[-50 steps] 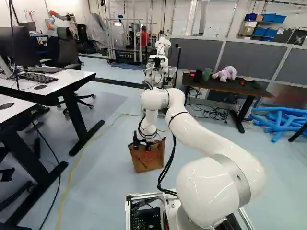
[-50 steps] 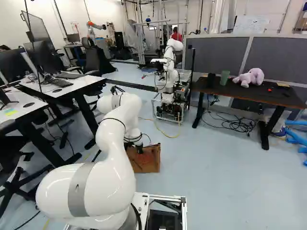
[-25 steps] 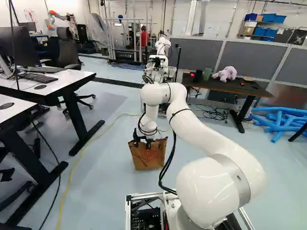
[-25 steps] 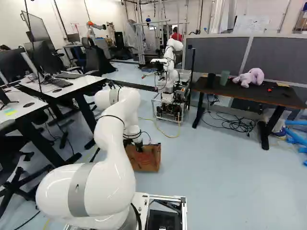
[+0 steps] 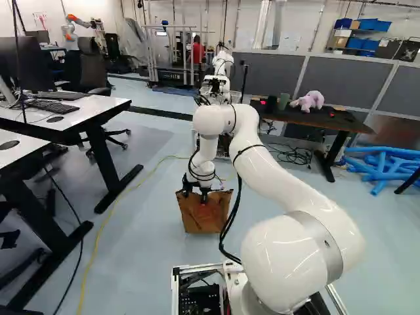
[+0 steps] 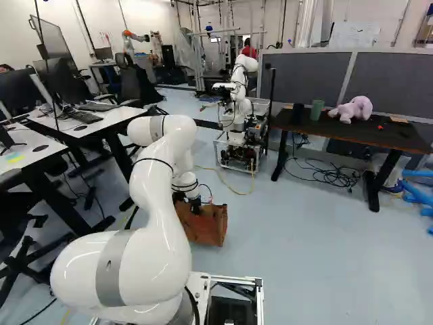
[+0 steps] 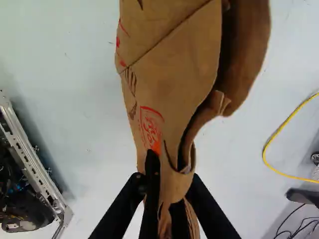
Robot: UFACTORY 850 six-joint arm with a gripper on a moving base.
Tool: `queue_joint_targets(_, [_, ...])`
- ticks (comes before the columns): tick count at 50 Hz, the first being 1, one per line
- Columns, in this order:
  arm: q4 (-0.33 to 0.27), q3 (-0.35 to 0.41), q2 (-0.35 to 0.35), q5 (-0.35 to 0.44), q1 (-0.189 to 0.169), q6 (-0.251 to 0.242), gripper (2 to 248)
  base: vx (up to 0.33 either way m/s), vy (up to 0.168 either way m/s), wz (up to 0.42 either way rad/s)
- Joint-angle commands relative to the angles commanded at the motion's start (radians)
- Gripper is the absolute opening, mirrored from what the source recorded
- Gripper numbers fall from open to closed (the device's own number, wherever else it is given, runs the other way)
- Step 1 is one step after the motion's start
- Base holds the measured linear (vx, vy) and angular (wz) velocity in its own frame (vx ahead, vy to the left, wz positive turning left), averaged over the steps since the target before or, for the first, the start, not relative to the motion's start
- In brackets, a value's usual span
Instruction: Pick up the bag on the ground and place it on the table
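Ahead of the base, beyond its metal frame (image 5: 197,268), you have the brown paper bag (image 5: 205,215) low over the floor, near the middle of the left base view; whether its bottom edge touches the floor, you can't tell. Your gripper (image 5: 204,197) has hold of it: the wrist view shows the paper pinched from two sides near its mouth, with the bag's body reaching out ahead of the fingers and pale floor on both sides of it. Past the bag's left side in the left base view, you have a strip of floor, then the yellow cable (image 5: 98,243), then the black foot (image 5: 121,190) of the white desk (image 5: 85,108). Beyond the bag stands another robot (image 6: 240,101) on its wheeled base (image 6: 237,149). Your widest open floor is at the right of the right base view, running from the bag to the dark table (image 6: 338,131), which stands well apart from it. Watch that table's near leg (image 6: 373,193) and the loose black cables (image 6: 331,176) between its legs. On top, the green cup (image 6: 316,110) and purple plush toy (image 6: 352,108) sit toward the far edge, leaving you dark tabletop along the front.
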Motion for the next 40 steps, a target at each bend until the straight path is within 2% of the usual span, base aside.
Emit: queue_joint_targets(40, [0.015, 0.128, 0.153, -0.048, 0.001, 0.0, 21, 0.0, 0.0, 0.0])
